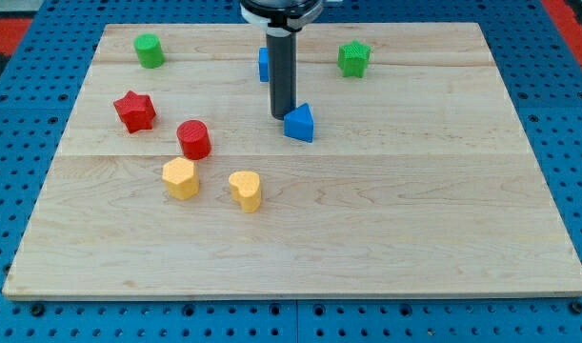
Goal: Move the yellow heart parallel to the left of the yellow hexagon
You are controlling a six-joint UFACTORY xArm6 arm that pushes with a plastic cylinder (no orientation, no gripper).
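Observation:
The yellow heart [245, 190] lies on the wooden board [414, 210] below the middle, to the right of the yellow hexagon [180, 178] and slightly lower in the view. My tip [282, 116] rests on the board above and right of the heart, well apart from it. The tip stands just left of a blue triangular block [299, 123], touching or nearly touching it.
A red cylinder [193, 139] sits just above the hexagon, a red star [135, 110] further left. A green cylinder [150, 50] is at the top left, a green star [353, 58] at the top right. A blue block [263, 64] is partly hidden behind the rod.

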